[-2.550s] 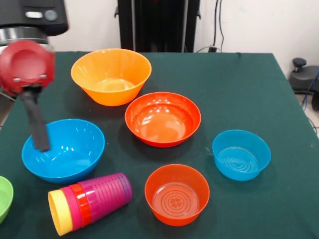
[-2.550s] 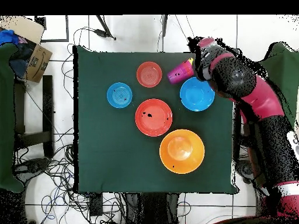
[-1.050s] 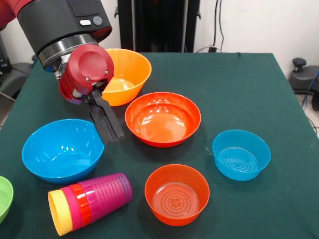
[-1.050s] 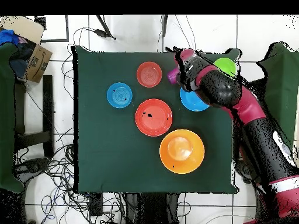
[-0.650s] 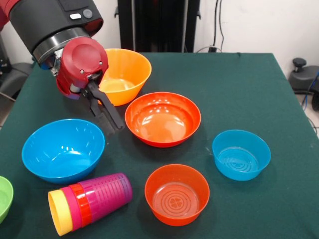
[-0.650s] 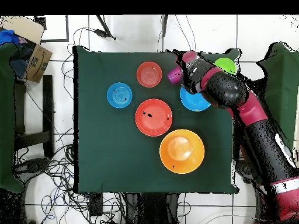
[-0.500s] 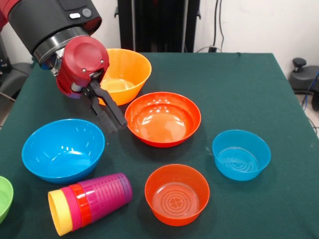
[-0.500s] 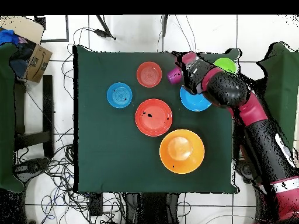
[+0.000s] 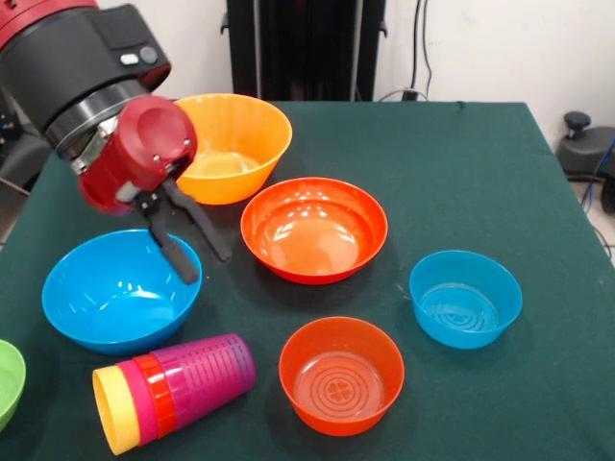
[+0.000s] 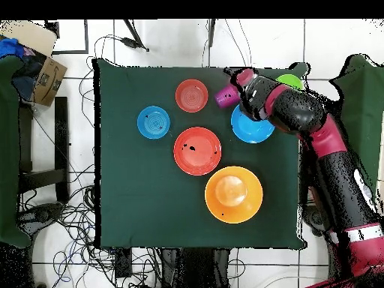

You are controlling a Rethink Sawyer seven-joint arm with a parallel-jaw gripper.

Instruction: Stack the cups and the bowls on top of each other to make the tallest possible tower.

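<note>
While the cups (image 9: 173,389) lie nested on their side at lower left of the front view, yellow rim outermost, then crimson, orange-red, and purple deepest toward the right, nothing on the green table (image 9: 461,173) stands as a tower yet. Nested so, the four tumblers take up one spot and could go up as a unit; judgement only.

The gripper (image 9: 190,254) hangs at left centre, its two black fingers (image 9: 173,252) spread apart and empty, one tip over the rim of the large blue bowl (image 9: 115,293), the other toward the gap beside the wide red-orange bowl (image 9: 313,229). It sits above the cups, not touching them; likely lining up on the blue bowl or the cup stack, cannot tell which.

Count, front view:
- cups: 4, one nest
- bowls: 6, all upright, all apart
  - large orange-yellow bowl (image 9: 226,144), upper left
  - large blue, left
  - red-orange, centre
  - small blue bowl (image 9: 465,298), right
  - small translucent orange bowl (image 9: 341,375), bottom centre
  - small green bowl (image 9: 8,379), cut by left edge

Overhead confirms the spread: green bowl partly behind the arm (image 10: 330,157).
</note>
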